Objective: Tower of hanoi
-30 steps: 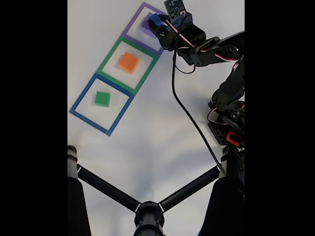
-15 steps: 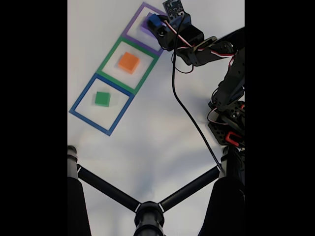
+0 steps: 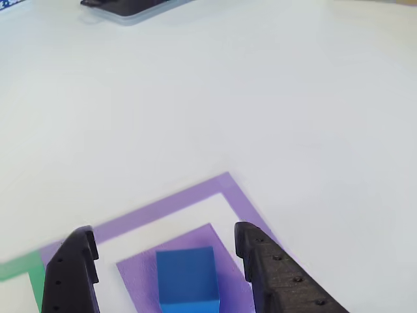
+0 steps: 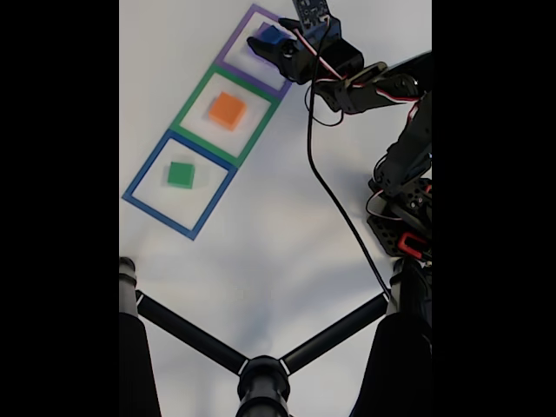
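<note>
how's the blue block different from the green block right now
The blue block lies in the purple-outlined square, on a purple piece; the green block lies in the blue-outlined square, straight on the white surface. The open claw straddles the blue block, one finger on each side, while the green block sits by itself, away from the arm. Both are small, flat-topped blocks, each inside a taped square.

From my fixed view, the fingers straddle the blue block in the purple square; orange block and green block sit apart.
</note>
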You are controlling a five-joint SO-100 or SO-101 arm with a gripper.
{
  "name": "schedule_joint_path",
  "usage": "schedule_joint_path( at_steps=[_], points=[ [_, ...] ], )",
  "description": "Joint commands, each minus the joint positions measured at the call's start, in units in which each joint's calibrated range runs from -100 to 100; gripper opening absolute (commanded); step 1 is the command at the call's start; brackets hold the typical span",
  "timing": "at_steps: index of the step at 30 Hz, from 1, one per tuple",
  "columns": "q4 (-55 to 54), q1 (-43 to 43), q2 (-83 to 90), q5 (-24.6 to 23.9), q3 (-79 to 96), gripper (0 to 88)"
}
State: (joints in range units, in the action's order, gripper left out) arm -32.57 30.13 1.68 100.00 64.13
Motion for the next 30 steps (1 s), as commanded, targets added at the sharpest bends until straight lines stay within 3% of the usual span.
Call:
schedule_joint_path(
  at_steps=[1,7,14,18,24,30],
  points=[
    [11.6,-1.6,13.3,0.0,-2.7,24.2],
    [42.7,-4.2,29.1,0.0,-14.7,20.4],
    [80.0,-8.7,38.1,0.0,-35.9,0.8],
    [99.0,-12.0,39.0,0.0,-49.2,0.0],
    [113.3,-17.5,40.6,0.0,-59.3,0.0],
    [116.4,-22.6,42.6,0.0,-60.6,0.0]
  ],
)
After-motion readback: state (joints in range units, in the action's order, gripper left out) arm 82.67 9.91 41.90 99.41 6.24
